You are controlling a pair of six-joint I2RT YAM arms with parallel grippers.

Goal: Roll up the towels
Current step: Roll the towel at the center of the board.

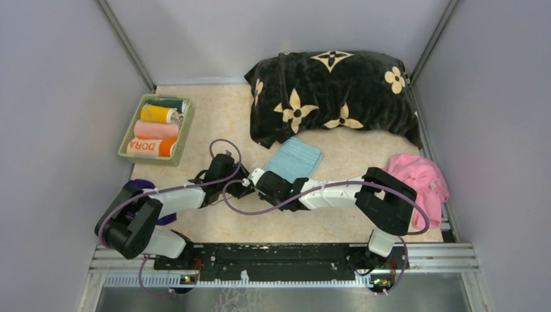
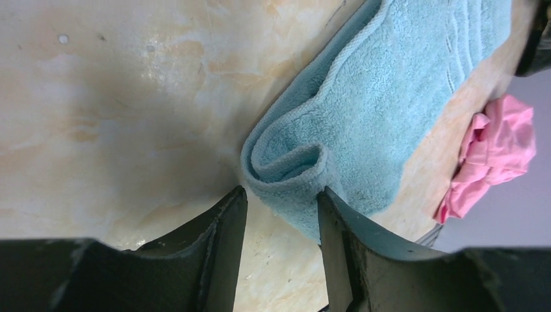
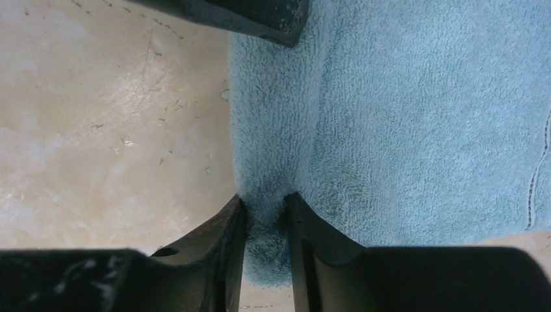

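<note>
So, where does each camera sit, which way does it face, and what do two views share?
Top external: above and behind the arms, looking down on the table; both arms show.
Left wrist: on the left arm, facing past the left gripper to the curled end of the light blue towel.
Right wrist: on the right arm, facing down; the right gripper pinches that towel's edge.
Both wrist views share that towel.

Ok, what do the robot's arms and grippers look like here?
The left arm and right arm each pair white links with bulky black joints. A thin purple cable loops along each. The gripper fingers are flat, matte black, tapering wedges.
</note>
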